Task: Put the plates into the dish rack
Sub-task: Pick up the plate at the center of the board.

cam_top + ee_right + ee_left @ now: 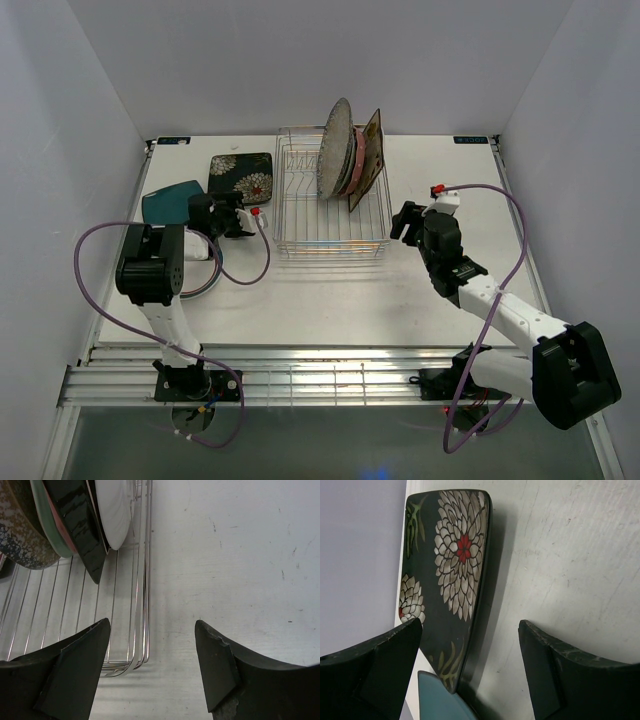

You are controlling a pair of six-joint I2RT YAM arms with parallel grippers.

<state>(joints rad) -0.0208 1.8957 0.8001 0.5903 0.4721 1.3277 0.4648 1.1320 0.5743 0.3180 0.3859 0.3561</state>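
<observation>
**Plates (345, 155) on edge in the dish rack (332, 215), two flat by the left gripper (243, 218)**

Ahead and to the left of the right gripper (405, 222), the racked plates stand on edge and lean. Its wrist view cuts off their tops, leaving only the lower arcs of the grey speckled plate (20, 535), a mint green plate (49, 522), a glossy dark square edge (80, 525) and a white face (115, 510). Pink shows only as a sliver between them. This gripper's fingers are spread with nothing between them, over the table (240, 555) at the rack's wire corner.

The left gripper's fingers are likewise apart and empty. Straight ahead of it the black floral square plate (455, 570) lies flat, its long axis running away from the fingertips. At that plate's near end is a corner of the teal plate (437, 700), cut off by the frame; whether they touch is unclear. A white teal-rimmed plate (200, 285) is mostly hidden under the left arm.
</observation>
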